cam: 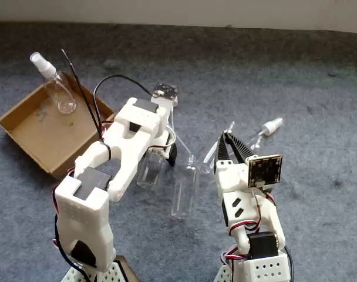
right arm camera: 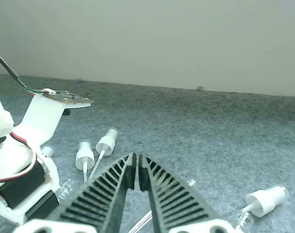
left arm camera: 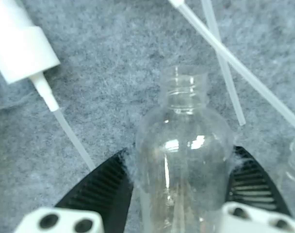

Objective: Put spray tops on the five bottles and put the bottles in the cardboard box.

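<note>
- Uncapped bottle [left arm camera: 184, 126] sits between the fingers of the left claw [left arm camera: 180, 160]. Both pads are against its sides, so I read it as gripped. The neck is open, with no spray top on it.
- Can't tell whether that bottle is lifted or resting on the bench [cam: 319, 76].
- One loose spray top [left arm camera: 21, 43] lies just ahead of the left claw and off to one side, dip tube attached. Two more dip tubes [left arm camera: 225, 63] cross the bench beyond the bottle neck.
- Second bare bottle [cam: 184, 191] lies on its side just beside the left claw, between it and the right arm.
- Right claw [right arm camera: 137, 162] is pinched closed on nothing and hangs above the bench.
- Two spray tops [right arm camera: 84, 156] lie ahead of the right claw toward the left arm. Another top [right arm camera: 266, 198] lies near it on the opposite side.
- Cardboard box [cam: 26, 126] is well apart from both claws, out past the left arm. One capped bottle [cam: 61, 94] leans in its far corner.
- Progress estimate: one of five done. The gripped bottle and the lying one need tops, then boxing. I can't account for the other two bottles.
- Likely current step: left claw steadies the bottle so the right claw can fetch a top.
</note>
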Robot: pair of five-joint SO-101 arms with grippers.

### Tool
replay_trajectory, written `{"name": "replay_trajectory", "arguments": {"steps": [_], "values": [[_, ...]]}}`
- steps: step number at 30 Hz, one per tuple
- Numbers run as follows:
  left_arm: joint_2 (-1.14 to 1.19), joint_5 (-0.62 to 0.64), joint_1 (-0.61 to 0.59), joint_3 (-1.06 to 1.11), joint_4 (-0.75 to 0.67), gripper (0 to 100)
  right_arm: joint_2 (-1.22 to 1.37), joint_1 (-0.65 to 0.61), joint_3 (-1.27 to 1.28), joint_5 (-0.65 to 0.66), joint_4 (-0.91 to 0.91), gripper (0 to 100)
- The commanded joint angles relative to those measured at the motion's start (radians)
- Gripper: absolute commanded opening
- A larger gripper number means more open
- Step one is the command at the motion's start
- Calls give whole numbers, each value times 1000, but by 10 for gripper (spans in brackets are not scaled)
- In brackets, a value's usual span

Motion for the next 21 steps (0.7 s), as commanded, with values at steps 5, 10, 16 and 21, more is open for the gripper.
{"name": "replay_trajectory", "arguments": {"steps": [5, 10, 16, 21], "values": [[-12, 5, 2, -36, -34, 86, -10, 13, 119, -5, -2, 5], [-12, 8, -1, -38, -34, 116, -10, 12, 119, -3, -2, 5], [-62, 6, 12, -36, -31, 133, -10, 8, 119, -2, -2, 5], [-226, 6, 13, -36, 25, 134, -10, 8, 119, -2, -2, 5]]}}
